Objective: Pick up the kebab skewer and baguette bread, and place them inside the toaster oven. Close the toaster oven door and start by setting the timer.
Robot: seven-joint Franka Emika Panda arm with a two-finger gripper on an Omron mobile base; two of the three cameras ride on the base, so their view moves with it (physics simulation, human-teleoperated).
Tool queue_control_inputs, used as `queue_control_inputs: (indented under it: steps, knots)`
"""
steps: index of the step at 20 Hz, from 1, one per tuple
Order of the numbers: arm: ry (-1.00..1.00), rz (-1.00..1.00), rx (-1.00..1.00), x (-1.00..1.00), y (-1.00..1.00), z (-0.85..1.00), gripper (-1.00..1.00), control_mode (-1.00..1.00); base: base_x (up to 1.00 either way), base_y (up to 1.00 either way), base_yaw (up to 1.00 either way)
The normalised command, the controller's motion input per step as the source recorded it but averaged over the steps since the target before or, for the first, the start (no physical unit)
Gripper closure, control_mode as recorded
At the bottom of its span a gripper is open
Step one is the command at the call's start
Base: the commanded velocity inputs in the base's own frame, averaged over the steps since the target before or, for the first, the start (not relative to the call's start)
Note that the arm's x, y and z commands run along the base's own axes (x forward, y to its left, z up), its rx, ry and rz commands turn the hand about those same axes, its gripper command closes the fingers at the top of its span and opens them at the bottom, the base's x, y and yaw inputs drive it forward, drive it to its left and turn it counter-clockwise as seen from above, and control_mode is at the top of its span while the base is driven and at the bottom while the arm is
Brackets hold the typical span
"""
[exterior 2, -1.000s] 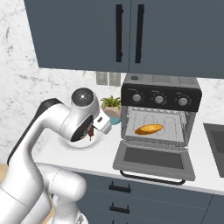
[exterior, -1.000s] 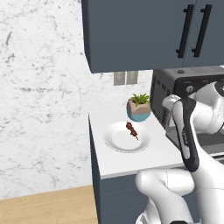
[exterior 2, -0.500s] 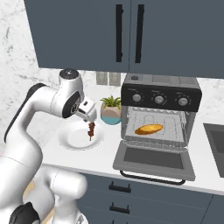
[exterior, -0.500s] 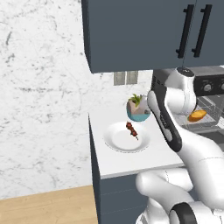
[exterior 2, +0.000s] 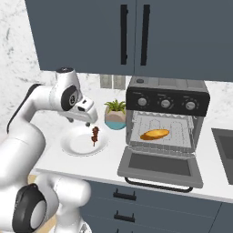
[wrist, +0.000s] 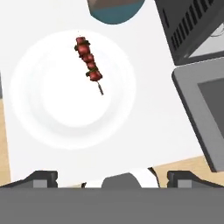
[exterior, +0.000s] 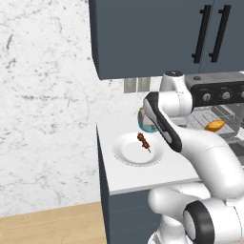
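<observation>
The kebab skewer (wrist: 89, 64) (exterior 2: 95, 134) (exterior: 144, 141) lies on a white plate (wrist: 52, 109) (exterior 2: 75, 144) left of the toaster oven (exterior 2: 167, 98). My gripper (exterior 2: 80, 122) hangs open just above the plate, nothing between its fingers; in the hand view its tips (wrist: 113, 177) stand wide apart, below the plate. The baguette bread (exterior 2: 154, 134) (exterior: 215, 125) rests on the wire rack inside the oven. The toaster oven door (exterior 2: 159, 166) (wrist: 205, 109) is dropped down flat, its bar handle at the counter's front.
A potted plant in a teal pot (exterior 2: 114, 119) (wrist: 116, 8) stands behind the plate, beside the oven. Dark blue wall cabinets (exterior 2: 136, 36) hang overhead. A sink (exterior 2: 225, 145) lies right of the oven. The counter ends just left of the plate.
The arm has swung left, away from the oven front, to above the plate with the skewer. The gripper stayed open. Baguette and skewer have not moved.
</observation>
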Motion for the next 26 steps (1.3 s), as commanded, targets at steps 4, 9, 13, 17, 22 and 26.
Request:
queue_control_inputs:
  steps: [4, 9, 13, 17, 22, 26]
  knots:
    - [0.01, 0.11, -0.04, 0.18, -0.01, -0.63, -1.0, -1.0, 0.0, 0.0, 0.0]
    - [0.0, 0.09, 0.0, 0.3, 0.0, -0.55, -1.0, -1.0, 0.0, 0.0, 0.0]
    - [0.0, 0.04, 0.0, 0.55, 0.0, -0.29, -1.0, -1.0, 0.0, 0.0, 0.0]
    - [0.0, 0.06, 0.0, 0.68, 0.0, -0.24, -1.0, -1.0, 0.0, 0.0, 0.0]
    - [0.0, 0.06, 0.0, 0.79, 0.0, -0.3, -1.0, -1.0, 0.0, 0.0, 0.0]
    - [0.0, 0.04, 0.0, 0.62, 0.01, -0.33, -1.0, -1.0, 0.0, 0.0, 0.0]
